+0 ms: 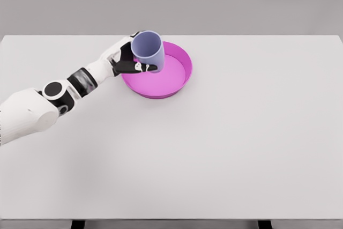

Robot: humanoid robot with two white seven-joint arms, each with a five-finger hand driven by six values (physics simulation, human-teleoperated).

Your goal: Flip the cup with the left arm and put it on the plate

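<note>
Lavender is the colour of the cup (147, 51) that our left hand (126, 60) is gripping. Our dark fingers (140, 67) are wrapped around its side, so the hand is closed on the cup. We can see into the cup's open mouth, which faces up and a little toward us. We think that means the flip is done, or almost done.

Just past our fingertips sits the pink plate (179, 87). It is round with a raised rim, and it rests on the white desk (225, 148). The cup is over the far-left part of the plate, right by the rim. We cannot tell if the cup's bottom is touching the plate or hanging a bit above it.

So the step in hand looks like the putting-down part. Next we would need to bring the cup down gently until it stands flat on the plate. It may help to move it a little away from the rim first, so it does not tip. Then we would open our fingers and pull the hand back toward our arm.

We do not see our right arm here.
</note>
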